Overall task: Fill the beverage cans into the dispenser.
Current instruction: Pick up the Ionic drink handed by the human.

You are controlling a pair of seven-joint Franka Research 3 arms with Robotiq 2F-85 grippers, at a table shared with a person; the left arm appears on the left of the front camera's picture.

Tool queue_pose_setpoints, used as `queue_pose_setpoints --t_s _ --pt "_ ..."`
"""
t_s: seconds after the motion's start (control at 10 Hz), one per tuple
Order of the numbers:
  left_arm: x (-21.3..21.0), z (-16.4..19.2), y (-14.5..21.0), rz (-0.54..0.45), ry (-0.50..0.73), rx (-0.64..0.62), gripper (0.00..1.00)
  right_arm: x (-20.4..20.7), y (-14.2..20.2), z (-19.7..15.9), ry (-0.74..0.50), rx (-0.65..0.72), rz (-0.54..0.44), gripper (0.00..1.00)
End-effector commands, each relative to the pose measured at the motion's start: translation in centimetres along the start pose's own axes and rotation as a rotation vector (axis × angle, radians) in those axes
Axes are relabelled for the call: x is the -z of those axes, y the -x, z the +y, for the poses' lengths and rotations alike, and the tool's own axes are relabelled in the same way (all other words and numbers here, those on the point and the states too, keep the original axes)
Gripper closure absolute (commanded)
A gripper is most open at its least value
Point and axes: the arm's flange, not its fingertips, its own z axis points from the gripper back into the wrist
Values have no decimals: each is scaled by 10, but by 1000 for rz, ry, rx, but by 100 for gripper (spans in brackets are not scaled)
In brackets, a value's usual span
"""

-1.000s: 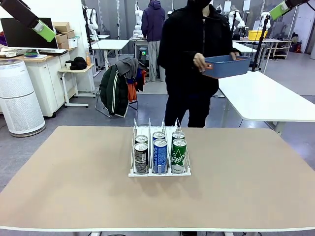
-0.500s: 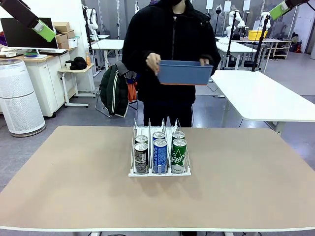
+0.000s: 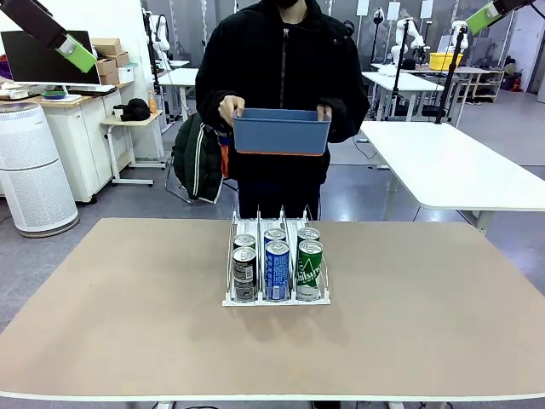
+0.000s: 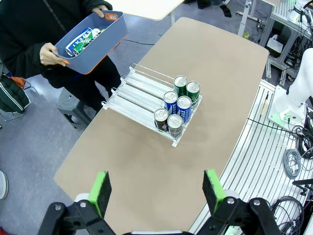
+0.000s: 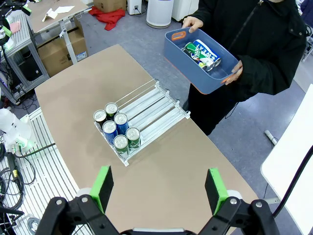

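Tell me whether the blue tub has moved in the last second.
Yes. In the front view the blue tub has travelled left: it was to the right of the can rack, and is now centred behind it.

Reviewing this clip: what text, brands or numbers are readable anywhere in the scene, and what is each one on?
"hilsu" (partial, white letters running up the side, rest turned away): front green can.
Too small to read: white lettering on the front blue can.
Too blurred to read: print on the front dark can.
Too blurred to read: labels on the loose cans in the blue tub.
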Motion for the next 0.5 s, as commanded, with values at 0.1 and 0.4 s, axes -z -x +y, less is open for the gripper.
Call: queue_pose_setpoints --t_s 0.1,0.4 --pt "2 0 0 5 1 1 0 0 0 0 -3 -1 1 0" --pt "2 0 0 5 1 1 0 0 0 0 -3 -1 1 0"
